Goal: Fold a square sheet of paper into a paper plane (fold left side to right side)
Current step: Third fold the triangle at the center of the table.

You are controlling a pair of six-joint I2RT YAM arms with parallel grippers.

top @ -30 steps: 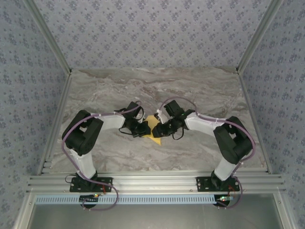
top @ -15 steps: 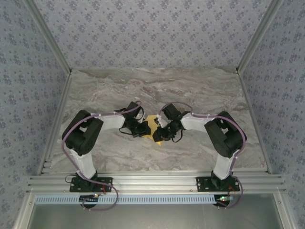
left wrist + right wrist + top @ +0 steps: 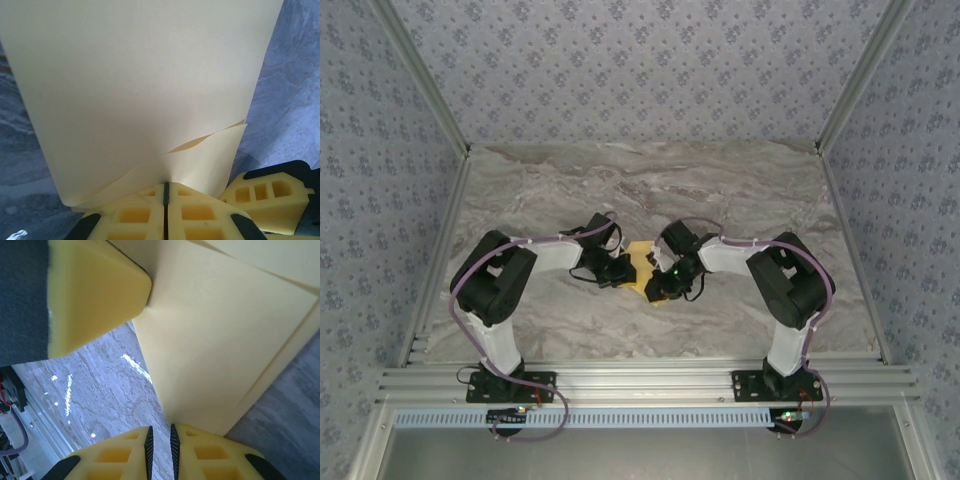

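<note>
**Left side lifted, fold not yet laid down**

Closest to the near edge of the worktop (image 3: 720, 190), the two arms reach inward from their bases and meet at about its middle. The sheet (image 3: 140, 90) is there, between the two claws and well clear of every edge.

The left claw (image 3: 166, 192) is clamped tight on the sheet, its yellow pads meeting with no gap. From that pinch the paper rises in a broad curve, and a second layer peels away beneath it, so the sheet is bent over itself rather than lying flat.

The right claw (image 3: 160, 432) is narrow, with only a slit between its pads. The edge of the sheet runs down to that slit, but I cannot tell whether it is actually nipped. One left-claw finger (image 3: 95, 295) presses the paper just beyond.

This looks like the first fold, left side to right, caught midway, with no crease visible yet. The next move probably calls for the left claw to carry its edge across until it lies on the right edge. The right side needs to be held so the corners line up, and the bend then pressed flat.

No brand, label or writing can be read.
</note>
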